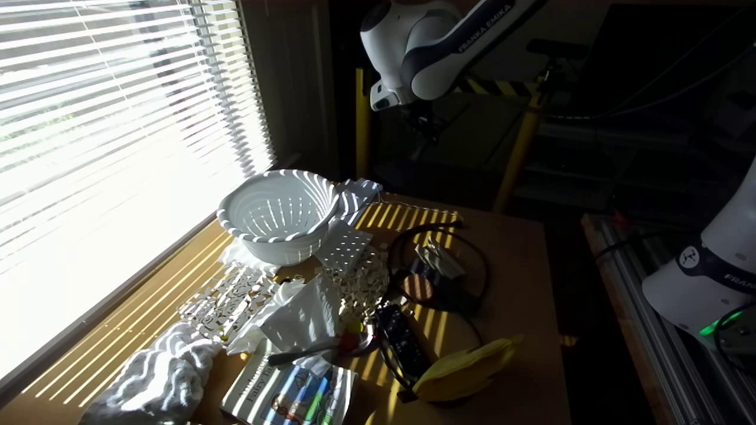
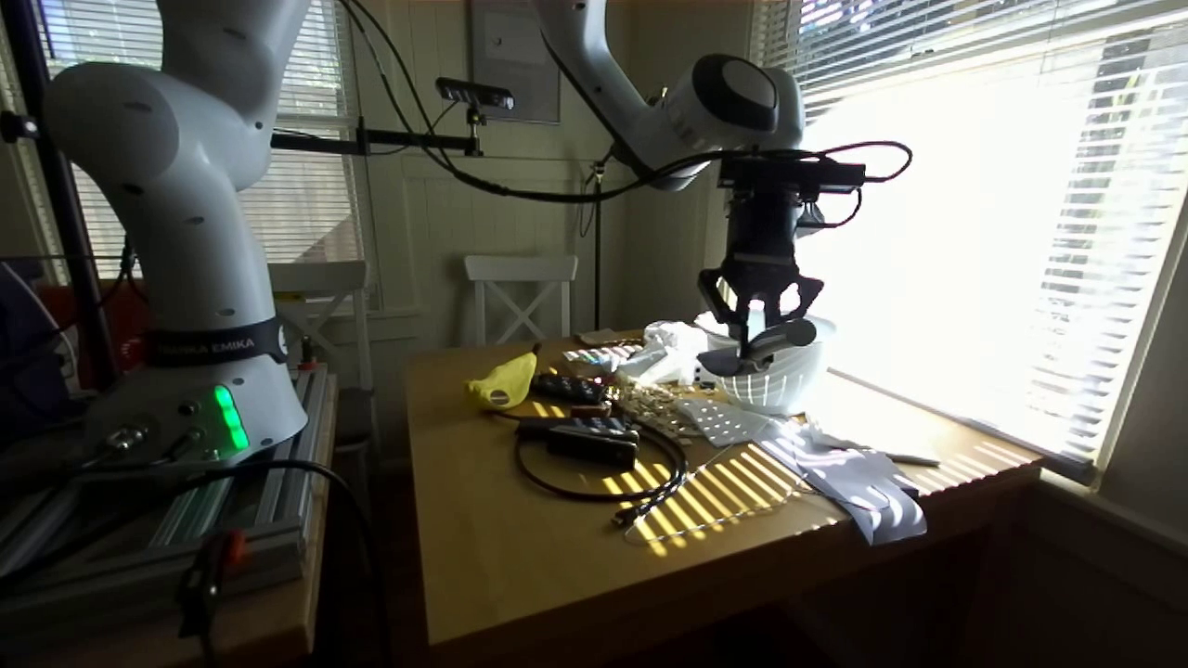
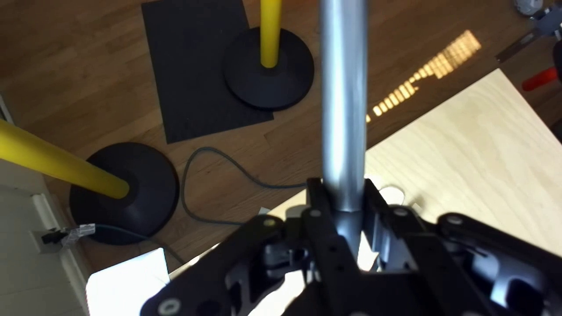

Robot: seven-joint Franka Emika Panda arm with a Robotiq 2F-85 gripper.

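Silver metal shines in the robot's grip: the black two-fingered hand [image 3: 343,197] is clamped on a long, smooth, silver rod-shaped handle [image 3: 344,109]. From where I stand I can't make out what tool it belongs to. Hand and handle hang in the air over an edge of the pale wooden desk [image 1: 520,295], apart from the things lying on it. In an exterior view a deep, round, white plastic colander [image 1: 283,251] stands at the far left, beside white slatted window blinds [image 1: 118,71]. Nearer and to its right are small, pale, scattered pieces [image 1: 366,280] and a crumpled white plastic bag [image 1: 310,316]. Toward the near edge lie a book with a colourful cover [image 1: 289,392] and, left of it, a grey-and-white knitted bundle [image 1: 156,378]. At the near right rests a yellow banana-shaped object [image 1: 466,372], with a looped black cable [image 2: 575,497] farther back. Bright stripes of light cross the desk.
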